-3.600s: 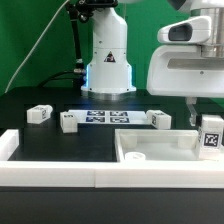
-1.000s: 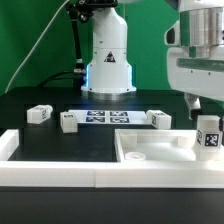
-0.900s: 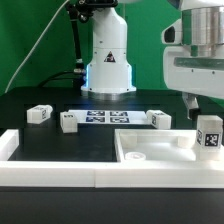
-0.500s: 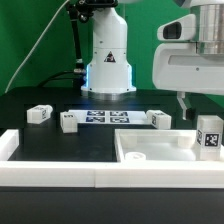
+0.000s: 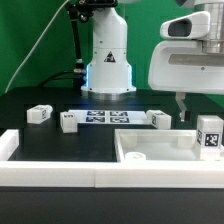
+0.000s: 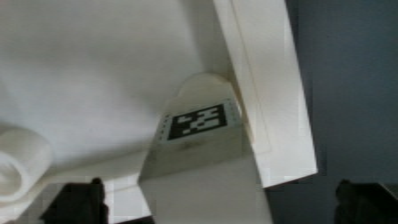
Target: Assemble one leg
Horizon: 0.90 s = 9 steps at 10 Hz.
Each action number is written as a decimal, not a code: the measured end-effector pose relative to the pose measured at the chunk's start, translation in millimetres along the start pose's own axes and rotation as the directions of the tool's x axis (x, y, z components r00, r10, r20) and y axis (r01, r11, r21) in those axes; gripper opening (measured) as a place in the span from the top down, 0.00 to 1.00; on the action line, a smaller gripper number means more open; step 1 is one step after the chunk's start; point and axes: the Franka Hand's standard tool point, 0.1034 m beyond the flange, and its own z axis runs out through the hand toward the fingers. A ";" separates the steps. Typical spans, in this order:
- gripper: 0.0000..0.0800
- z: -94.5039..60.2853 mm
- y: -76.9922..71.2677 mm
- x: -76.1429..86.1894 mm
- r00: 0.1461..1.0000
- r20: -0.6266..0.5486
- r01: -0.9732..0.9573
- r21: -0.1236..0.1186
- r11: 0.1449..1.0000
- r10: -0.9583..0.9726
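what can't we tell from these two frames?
- Whether the small white tagged leg block is seated in the large white raised-rim panel: its base is hidden behind the rim in the exterior view and its top end is cropped in the wrist view.
- Gripper: one finger shows in the exterior view; the other is cut off at the frame edge.
- Tag patterns on the marker board: too small.

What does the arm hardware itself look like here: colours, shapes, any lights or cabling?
The arm is glossy white with rounded segments; its base shows a glowing blue ring and a small warning triangle. Black cables hang near its top. The gripper sits under a boxy white rounded housing with a dark camera lens above it. One thin grey finger shows in the exterior view; in the wrist view the fingertips are dark.
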 end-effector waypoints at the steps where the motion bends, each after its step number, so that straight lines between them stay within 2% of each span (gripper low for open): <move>1: 0.19 0.3 3.2 1.1 0.997 0.000 0.072 -0.001 0.997 -0.072; 4: 0.19 0.5 8.7 3.2 0.992 0.000 0.123 -0.001 0.992 -0.123; 5: 0.34 0.5 9.0 3.3 0.992 0.000 0.122 -0.001 0.992 -0.122; 6: 0.34 0.5 9.0 3.3 0.993 0.000 0.116 -0.001 0.993 -0.116; 7: 0.57 0.5 8.9 3.3 0.996 0.000 0.085 0.000 0.996 -0.085; 8: 0.64 0.5 9.1 3.4 0.996 0.000 0.085 0.000 0.996 -0.085; 9: 0.64 0.5 8.9 3.3 0.999 0.000 0.041 0.001 0.999 -0.041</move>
